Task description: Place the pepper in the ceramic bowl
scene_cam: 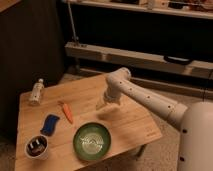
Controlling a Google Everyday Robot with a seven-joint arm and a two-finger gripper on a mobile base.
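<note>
The orange pepper (66, 112) lies on the wooden table (131, 126), left of centre, its green stem end pointing away. The green ceramic bowl (78, 142) with a pale centre sits near the table's front edge, just below and right of the pepper. My gripper (104, 105) hangs on the white arm over the middle of the table, to the right of the pepper and behind the bowl. It stands open, holds nothing and touches neither object.
A small bottle (36, 91) stands at the table's back left corner. A blue sponge-like block (49, 124) lies left of the pepper. A white cup (37, 146) with dark contents sits at the front left. Shelving runs behind the table.
</note>
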